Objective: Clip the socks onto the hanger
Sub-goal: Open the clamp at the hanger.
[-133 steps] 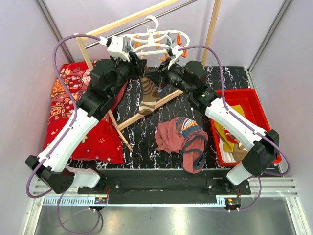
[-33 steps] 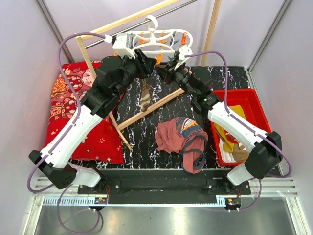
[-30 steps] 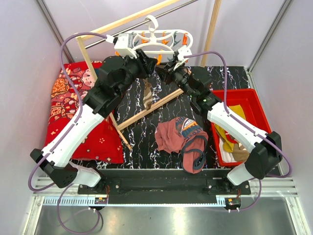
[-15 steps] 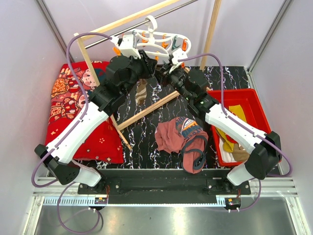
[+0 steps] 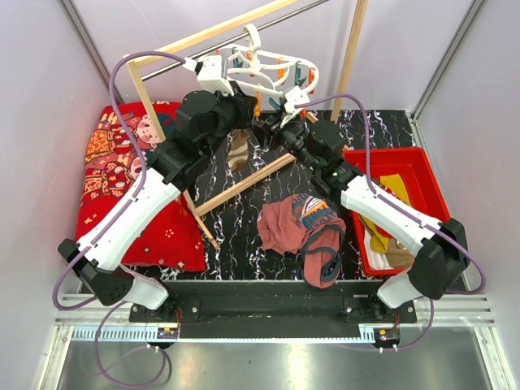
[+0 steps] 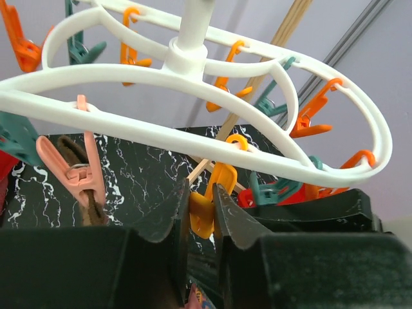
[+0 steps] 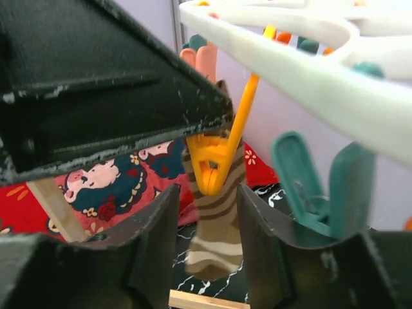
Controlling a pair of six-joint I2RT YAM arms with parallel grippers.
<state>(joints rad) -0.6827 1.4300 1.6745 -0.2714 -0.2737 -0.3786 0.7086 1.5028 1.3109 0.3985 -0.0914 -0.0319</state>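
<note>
Left gripper (image 6: pixel 201 215) is nearly closed, its jaws pressed against both sides of a yellow peg (image 6: pixel 211 193) hanging from the white hanger (image 6: pixel 193 71). Right gripper (image 7: pixel 207 190) sits just below that peg with its jaws well apart, gripping nothing. The brown-and-tan striped sock (image 7: pixel 215 225) dangles just beyond the gap between them. Its top reaches a pink peg (image 6: pixel 74 175) on the hanger's ring. Off to the right, more socks (image 5: pixel 388 195) lie in the red tray (image 5: pixel 422 158).
</note>
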